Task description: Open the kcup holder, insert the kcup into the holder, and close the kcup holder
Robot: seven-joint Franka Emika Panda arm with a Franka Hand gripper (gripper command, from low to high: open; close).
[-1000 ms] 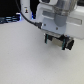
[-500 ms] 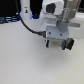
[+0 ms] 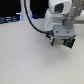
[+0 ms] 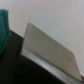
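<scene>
Your widest surface is the pale desk (image 3: pixel 30 57), which fills most of the exterior view and looks bare across its near part. Above it, toward the exterior view's right, you have the white arm (image 3: pixel 59 17), with a black cable (image 3: pixel 34 24) looping down from the top edge to the wrist. Below the white body sits the dark hand (image 3: pixel 62 40), low over the desk; it is too blurred for you to tell whether its fingers stand wide or narrow, or whether they grip anything.

In the wrist view you see a dark boxy body with a flat grey top, probably the kcup holder (image 4: pixel 50 47), close under the camera. Beside it is a teal shape (image 4: pixel 4 27). You cannot make out the kcup in either view.
</scene>
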